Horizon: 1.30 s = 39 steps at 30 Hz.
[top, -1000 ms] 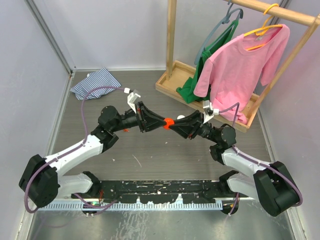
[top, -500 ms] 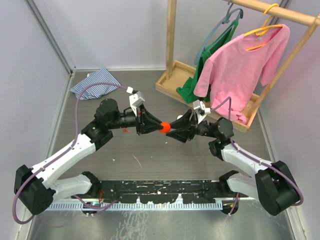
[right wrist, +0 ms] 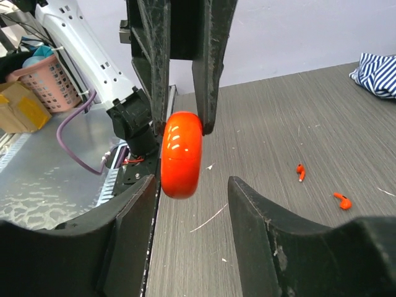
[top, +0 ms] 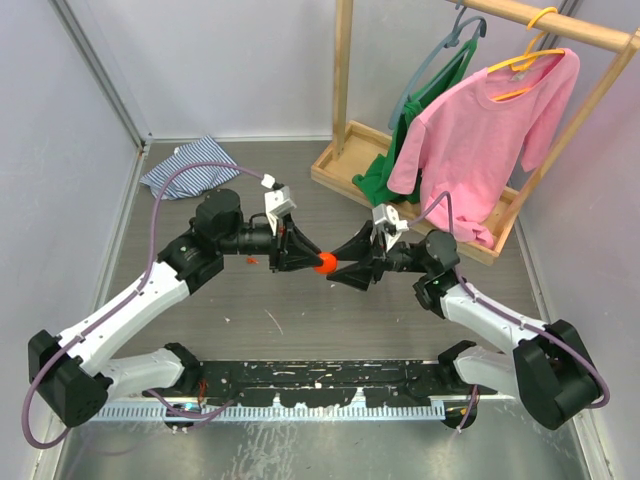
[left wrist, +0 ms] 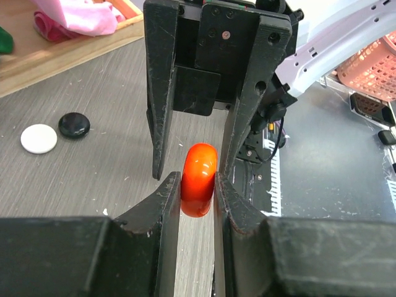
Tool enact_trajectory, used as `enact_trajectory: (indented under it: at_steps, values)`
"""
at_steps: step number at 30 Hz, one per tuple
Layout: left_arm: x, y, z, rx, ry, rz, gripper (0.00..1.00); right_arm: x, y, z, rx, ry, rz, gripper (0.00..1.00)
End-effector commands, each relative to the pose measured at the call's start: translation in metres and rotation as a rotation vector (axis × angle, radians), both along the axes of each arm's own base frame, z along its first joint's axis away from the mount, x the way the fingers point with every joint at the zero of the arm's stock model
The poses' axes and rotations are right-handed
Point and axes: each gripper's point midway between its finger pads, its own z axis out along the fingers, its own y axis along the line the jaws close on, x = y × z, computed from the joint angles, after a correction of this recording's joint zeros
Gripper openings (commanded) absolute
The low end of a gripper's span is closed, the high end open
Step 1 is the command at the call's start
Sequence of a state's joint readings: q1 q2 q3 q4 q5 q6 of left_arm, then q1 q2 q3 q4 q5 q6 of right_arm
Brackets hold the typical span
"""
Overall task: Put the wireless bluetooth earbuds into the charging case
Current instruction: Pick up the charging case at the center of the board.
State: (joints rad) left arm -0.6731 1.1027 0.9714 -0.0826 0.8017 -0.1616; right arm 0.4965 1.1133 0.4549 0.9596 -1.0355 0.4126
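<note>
Orange charging case is clamped in the left gripper, the right gripper's jaws apart around it: close the right on the case, then open the left to let it go.

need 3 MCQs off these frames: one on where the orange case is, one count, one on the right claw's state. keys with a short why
1. Where is the orange case?
A. on the wooden rack
B. between the fingers of the left claw
C. under the pink shirt

2. How many orange earbuds lie on the table in the right wrist view?
A. two
B. one
C. four

3. The right claw is:
A. shut on the case
B. shut on an earbud
C. open

Key:
1 B, the left wrist view shows its fingers pinching the case.
2 A, two lie apart, right of the claw.
3 C, one finger stands well clear of the case.
</note>
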Motion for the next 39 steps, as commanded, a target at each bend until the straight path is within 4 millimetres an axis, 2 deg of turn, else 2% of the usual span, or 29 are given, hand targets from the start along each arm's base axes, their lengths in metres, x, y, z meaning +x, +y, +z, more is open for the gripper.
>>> enact_trajectory:
  at_steps: [1, 22, 25, 28, 34, 39]
  values:
    - [-0.006, 0.0, 0.012, 0.01, -0.037, -0.051, 0.16, -0.002, 0.006, 0.018, 0.017, -0.087, 0.034, 0.55]
    - [-0.007, 0.002, 0.009, 0.066, -0.076, -0.039, 0.16, -0.001, 0.016, 0.007, -0.021, -0.072, 0.057, 0.38]
    - [-0.008, 0.001, 0.009, 0.071, -0.078, -0.043, 0.16, -0.001, 0.018, 0.006, -0.026, -0.071, 0.062, 0.32]
    - [-0.008, 0.002, 0.008, 0.074, -0.08, -0.04, 0.17, 0.0, 0.018, 0.002, -0.034, -0.072, 0.059, 0.21]
    - [-0.009, 0.003, 0.004, 0.076, -0.081, -0.034, 0.29, 0.002, 0.017, -0.002, -0.034, -0.093, 0.031, 0.03]
    - [-0.007, 0.004, 0.001, 0.066, -0.085, -0.012, 0.44, 0.004, 0.014, -0.001, -0.012, -0.125, -0.016, 0.01]
